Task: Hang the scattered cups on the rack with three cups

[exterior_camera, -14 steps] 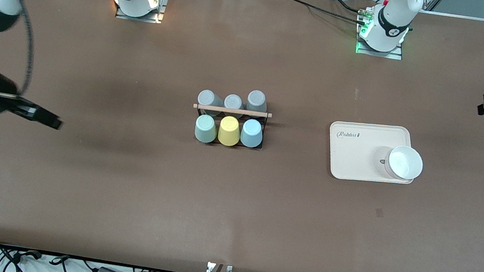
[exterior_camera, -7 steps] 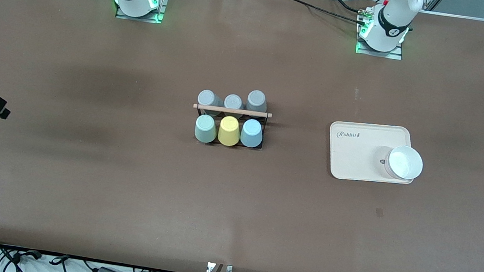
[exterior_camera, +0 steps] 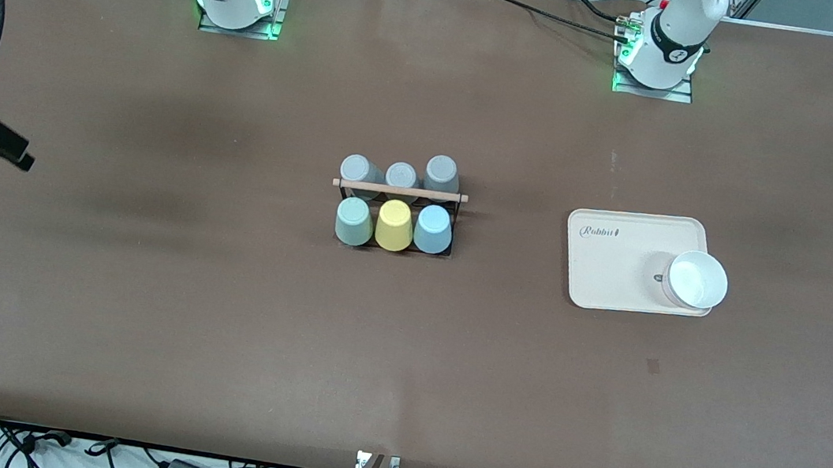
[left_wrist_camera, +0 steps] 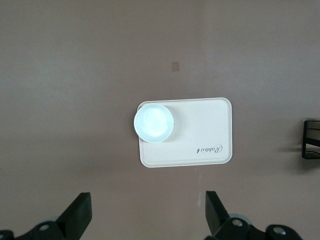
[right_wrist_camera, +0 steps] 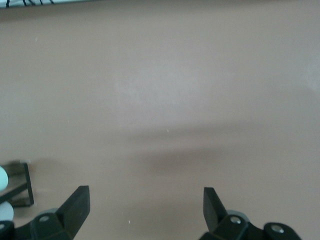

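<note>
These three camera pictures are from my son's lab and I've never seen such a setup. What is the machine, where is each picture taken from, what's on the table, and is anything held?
Two robot arms stand at a brown table. The wide picture comes from a high camera facing them. The other two come from cameras on the arms' wrists, looking down past each end effector.

Mid-table stands a black wire rack with a wooden rod. On it hang a mint green cup, a yellow cup, a light blue cup and three grey cups.

Toward the left arm's end lies a cream tray carrying a white bowl.

The left end effector and the right end effector are open, empty, and up at the table's ends.
</note>
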### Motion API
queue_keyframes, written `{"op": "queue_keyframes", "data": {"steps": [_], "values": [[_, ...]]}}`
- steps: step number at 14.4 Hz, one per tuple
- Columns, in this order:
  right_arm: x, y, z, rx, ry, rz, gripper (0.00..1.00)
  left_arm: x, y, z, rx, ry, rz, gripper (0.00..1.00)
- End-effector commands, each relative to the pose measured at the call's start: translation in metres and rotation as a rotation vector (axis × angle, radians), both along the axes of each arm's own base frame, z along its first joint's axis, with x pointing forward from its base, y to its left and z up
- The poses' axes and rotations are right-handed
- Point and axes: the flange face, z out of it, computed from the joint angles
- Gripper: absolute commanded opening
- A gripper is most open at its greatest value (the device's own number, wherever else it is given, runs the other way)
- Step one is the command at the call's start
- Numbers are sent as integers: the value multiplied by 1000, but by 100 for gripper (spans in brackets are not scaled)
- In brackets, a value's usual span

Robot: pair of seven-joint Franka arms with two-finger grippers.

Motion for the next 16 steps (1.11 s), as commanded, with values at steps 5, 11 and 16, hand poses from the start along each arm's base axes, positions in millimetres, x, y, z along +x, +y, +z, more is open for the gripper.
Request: {"op": "queue_keyframes", "data": {"steps": [5,11,16], "values": [[-29,6,7,-4,27,40,100,-5,-10,0,2,-16,-26,100],[-36,7,10,-8,50,103,100,-4,-10,-2,2,-10,-23,100],[-36,7,9,-44,54,116,100,-4,-10,-2,2,-8,-21,100]]}}
